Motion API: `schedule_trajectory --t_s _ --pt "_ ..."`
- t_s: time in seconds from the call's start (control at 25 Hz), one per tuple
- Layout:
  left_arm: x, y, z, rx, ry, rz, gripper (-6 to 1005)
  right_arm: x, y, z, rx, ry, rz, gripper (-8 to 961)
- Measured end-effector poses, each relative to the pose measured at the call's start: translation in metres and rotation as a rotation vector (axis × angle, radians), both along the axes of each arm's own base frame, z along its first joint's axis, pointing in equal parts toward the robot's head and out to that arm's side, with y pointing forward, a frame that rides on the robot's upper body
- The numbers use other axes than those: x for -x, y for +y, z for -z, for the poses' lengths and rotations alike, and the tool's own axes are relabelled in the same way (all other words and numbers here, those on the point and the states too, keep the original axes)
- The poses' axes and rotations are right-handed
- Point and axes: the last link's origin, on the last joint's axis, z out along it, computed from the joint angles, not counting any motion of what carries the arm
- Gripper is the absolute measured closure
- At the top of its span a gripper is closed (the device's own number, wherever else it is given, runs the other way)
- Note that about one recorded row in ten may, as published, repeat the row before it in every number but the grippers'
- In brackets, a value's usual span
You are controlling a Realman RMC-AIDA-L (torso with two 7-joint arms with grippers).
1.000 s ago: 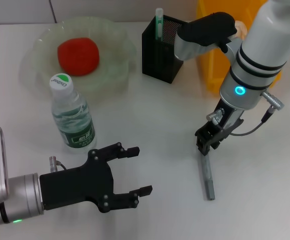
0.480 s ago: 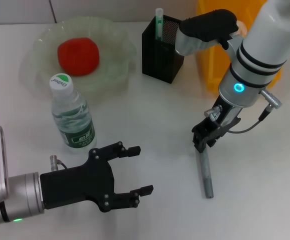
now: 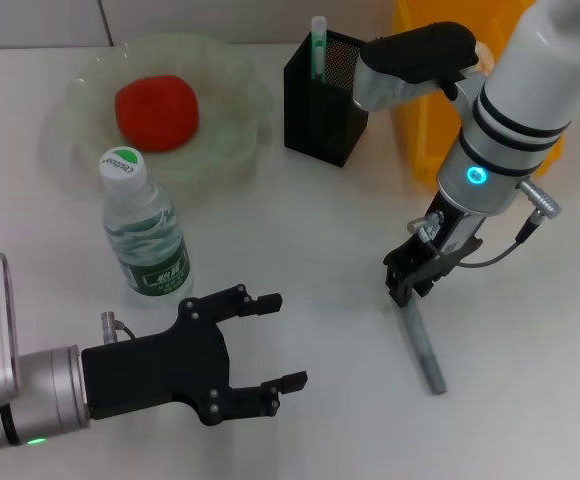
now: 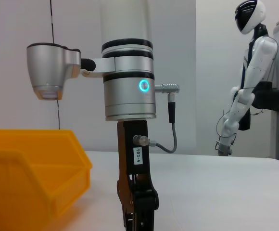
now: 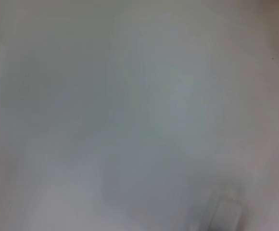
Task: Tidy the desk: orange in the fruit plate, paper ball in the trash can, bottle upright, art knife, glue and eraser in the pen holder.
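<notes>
Thin grey cylindrical glue stick (image 3: 422, 347) lies slanted on the plain white tabletop (image 3: 310, 250), its upper end hidden under our right gripper (image 3: 411, 281); those fingers pinch it. Mint-green art knife (image 3: 318, 45) stands in the black mesh pen holder (image 3: 320, 105). Yellow plastic trash can (image 3: 425, 110) is mostly hidden. Left gripper (image 3: 270, 340) hovers near, fingers spread.

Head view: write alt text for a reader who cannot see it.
The right hand pinches the upper end of a thin grey glue stick lying on the white desk, while the open left hand hovers near an upright clear plastic bottle. Behind, a red-orange fruit sits in a pale green plate.
</notes>
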Motion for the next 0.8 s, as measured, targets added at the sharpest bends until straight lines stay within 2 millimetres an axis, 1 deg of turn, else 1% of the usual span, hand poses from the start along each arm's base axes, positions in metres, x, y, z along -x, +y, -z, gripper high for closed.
schedule_trajectory --t_s 0.52,0.72,0.8 --pt "0.0013 -0.0011 0.0003 0.000 0.002 -0.006 186 -0.0049 -0.0021 0.0016 0.022 -0.055 -0.019 747" --pt "0.0015 -0.0014 -0.0001 0.001 0.000 -0.006 186 -0.0026 -0.0032 -0.0028 0.025 -0.059 -0.040 826" --pt "0.0013 -0.0016 -0.0004 0.001 -0.001 -0.004 186 0.0020 -0.0042 -0.0070 0.020 -0.041 -0.056 827"
